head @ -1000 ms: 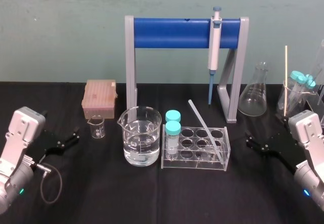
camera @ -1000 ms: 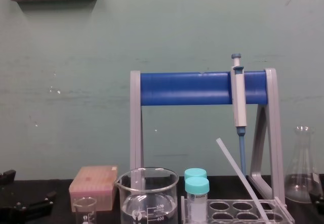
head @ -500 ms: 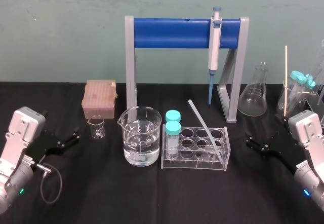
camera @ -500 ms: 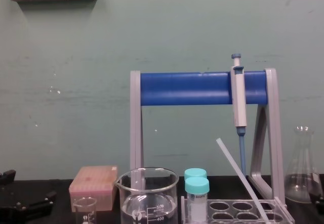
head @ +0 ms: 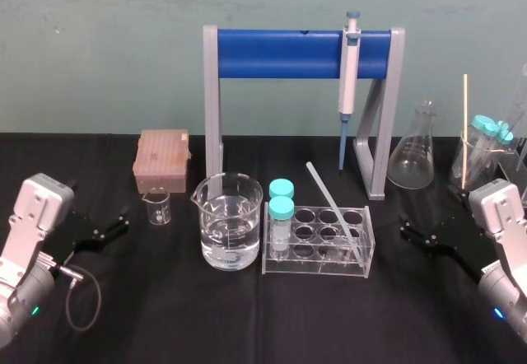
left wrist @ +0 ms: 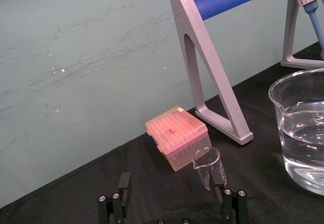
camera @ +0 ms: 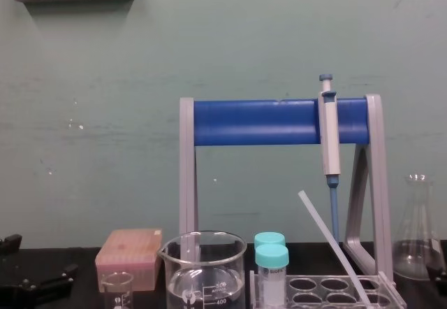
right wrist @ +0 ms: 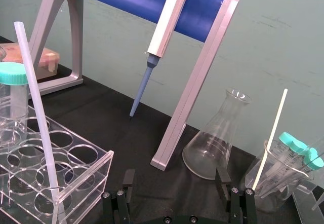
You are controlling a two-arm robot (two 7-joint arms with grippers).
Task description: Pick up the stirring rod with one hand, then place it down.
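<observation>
Two grippers sit empty: your left gripper [head: 115, 222] hangs low near the table's [head: 247, 323] left edge and your right gripper [head: 416, 231] near its right edge, each with jaws spread wide and touching nothing. The stirring rod [head: 333, 210] stands slanted in the clear tube rack [head: 313, 267] at the middle of the table. Its foot is in a well at the rack's right end and its top leans back toward the far edge and to the left.

Nothing has been picked up yet, so the reach is the step in hand. The right gripper looks the better choice, since it is nearer the rod's foot and has bare table between it and the rack. Come in above the rack's rim and turn the jaws so they close across the slanted shaft, well up its free length. Close gently, because thin plastic will likely slip or snap. Lift along the rod's own lean, or the rack may tip. Keep clear of the two capped tubes [head: 280, 207] and the water beaker [head: 226, 220] on the rack's left. Don't mistake the pale stick [head: 465, 125] near the right edge for your target.
</observation>
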